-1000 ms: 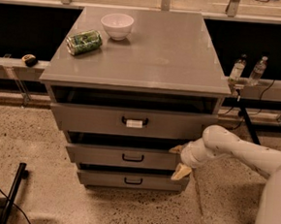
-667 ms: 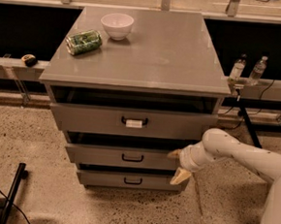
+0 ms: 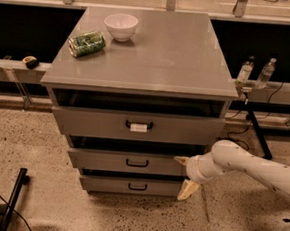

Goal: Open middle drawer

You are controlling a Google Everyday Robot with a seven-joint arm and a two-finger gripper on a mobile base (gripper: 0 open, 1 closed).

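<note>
The middle drawer (image 3: 106, 161) is a wide grey front with a small plain black loop handle (image 3: 137, 162). It stands out a little from the cabinet, with a dark gap above it. My gripper (image 3: 184, 176) is at the drawer's right end, on a white arm coming from the right. It is open. The upper fingertip (image 3: 181, 161) is near the drawer front's top right corner. The lower fingertip (image 3: 187, 190) is by the bottom drawer's right end. The gripper holds nothing and is well right of the handle.
The top drawer (image 3: 94, 122) has a handle with a white tag and is partly open. The bottom drawer (image 3: 109, 184) sits below. A white bowl (image 3: 121, 26) and a green can (image 3: 86, 43) lie on the cabinet top. Two bottles (image 3: 253, 72) stand right. A black bar (image 3: 12, 197) lies on the floor at left.
My gripper has shifted slightly down along the right end of the drawers. The drawers have not visibly moved.
</note>
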